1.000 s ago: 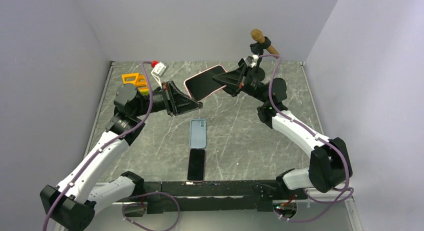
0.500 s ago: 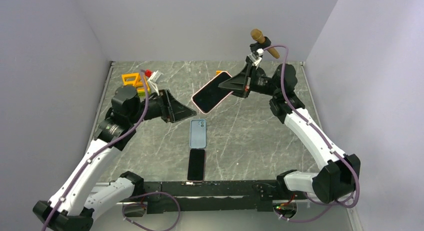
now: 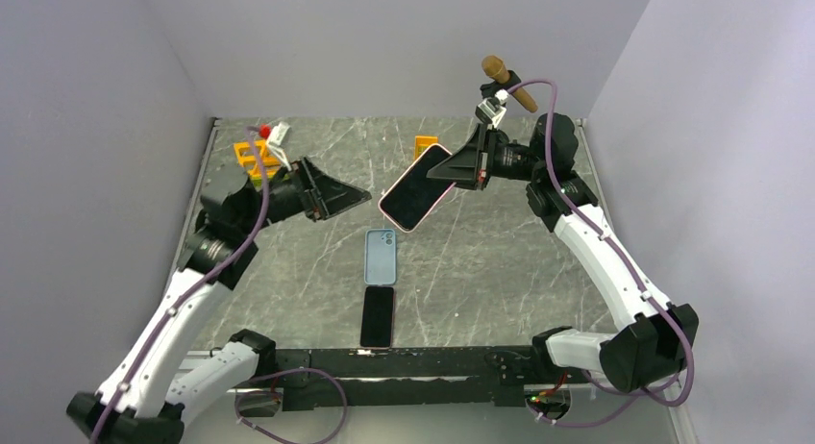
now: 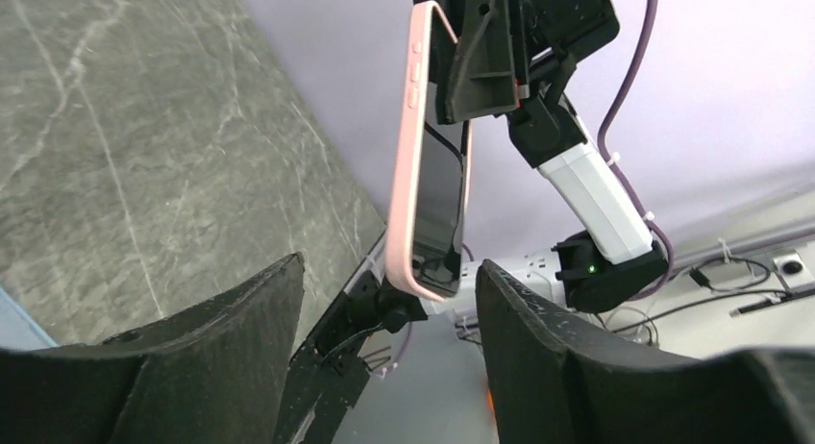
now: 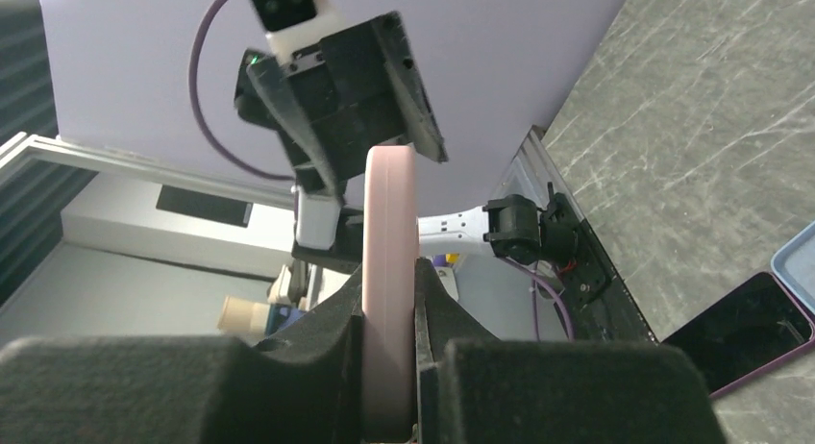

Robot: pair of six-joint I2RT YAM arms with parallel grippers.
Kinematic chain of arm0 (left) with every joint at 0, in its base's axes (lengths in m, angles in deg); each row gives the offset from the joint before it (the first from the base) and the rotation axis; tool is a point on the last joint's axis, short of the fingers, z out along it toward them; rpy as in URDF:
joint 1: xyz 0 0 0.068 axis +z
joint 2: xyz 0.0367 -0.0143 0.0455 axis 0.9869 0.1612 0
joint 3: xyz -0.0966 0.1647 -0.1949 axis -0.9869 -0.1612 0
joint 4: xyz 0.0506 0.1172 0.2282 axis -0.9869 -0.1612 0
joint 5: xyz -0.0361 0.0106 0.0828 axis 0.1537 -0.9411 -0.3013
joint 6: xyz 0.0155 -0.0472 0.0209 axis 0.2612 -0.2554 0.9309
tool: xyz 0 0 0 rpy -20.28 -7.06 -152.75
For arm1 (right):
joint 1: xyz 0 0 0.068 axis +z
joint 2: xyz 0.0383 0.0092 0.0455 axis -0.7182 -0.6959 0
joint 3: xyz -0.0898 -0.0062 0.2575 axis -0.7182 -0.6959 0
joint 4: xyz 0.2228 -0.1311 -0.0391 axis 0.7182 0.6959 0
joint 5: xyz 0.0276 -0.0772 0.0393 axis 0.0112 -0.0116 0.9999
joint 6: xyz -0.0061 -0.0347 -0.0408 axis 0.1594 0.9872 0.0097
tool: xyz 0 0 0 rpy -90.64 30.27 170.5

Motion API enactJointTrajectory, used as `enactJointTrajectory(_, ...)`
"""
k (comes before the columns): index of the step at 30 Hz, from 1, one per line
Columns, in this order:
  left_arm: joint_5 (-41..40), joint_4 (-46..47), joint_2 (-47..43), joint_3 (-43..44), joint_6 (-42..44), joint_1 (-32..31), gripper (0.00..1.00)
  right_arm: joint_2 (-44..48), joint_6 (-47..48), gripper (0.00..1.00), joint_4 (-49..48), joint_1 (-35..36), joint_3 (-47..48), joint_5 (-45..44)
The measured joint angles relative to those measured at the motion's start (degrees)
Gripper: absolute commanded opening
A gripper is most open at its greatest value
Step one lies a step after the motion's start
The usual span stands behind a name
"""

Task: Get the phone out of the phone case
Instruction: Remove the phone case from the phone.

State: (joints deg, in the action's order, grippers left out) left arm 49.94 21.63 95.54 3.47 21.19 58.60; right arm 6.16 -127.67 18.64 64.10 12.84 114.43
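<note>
A phone (image 3: 411, 188) with a dark screen sits in a pink phone case (image 3: 430, 211) and hangs tilted above the middle of the table. My right gripper (image 3: 454, 169) is shut on its upper end. In the right wrist view the pink case edge (image 5: 389, 223) is pinched between the pads, at the right gripper (image 5: 389, 300). My left gripper (image 3: 359, 192) stands open to the left of the phone, not touching it. In the left wrist view the phone screen (image 4: 440, 204) and pink case (image 4: 407, 175) hang beyond the spread left gripper (image 4: 389, 269).
A light blue empty case (image 3: 381, 256) and a bare black phone (image 3: 377, 315) lie on the table below the held phone. Orange blocks (image 3: 252, 156) sit at the back left, a small orange piece (image 3: 425, 146) at the back. A wooden-handled tool (image 3: 507, 81) sticks up behind the right arm.
My left gripper let go of the phone's lower edge, opened and drew back to the left. The right arm carried the phone rightwards and tilted it steeper.
</note>
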Motion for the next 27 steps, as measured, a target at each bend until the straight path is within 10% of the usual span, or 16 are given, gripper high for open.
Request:
enactJointTrajectory(4,5.4,4.5,5.6,-0.1,-2.8,0.0,0.46,0.2,-0.6,0.0,-1.3,0.0,0.0,1.0)
enactJointTrajectory(12,12.6,11.1,7.0,-0.6,-5.6,-1.0,0.53,0.9,-2.0,0.0,-4.3,0.0,0.0,1.8)
enactJointTrajectory(27,17.4,13.9,9.7,-0.6,-5.8,-3.6,0.32,0.9,-3.0,0.0,-6.0,0.3,0.0,2.4)
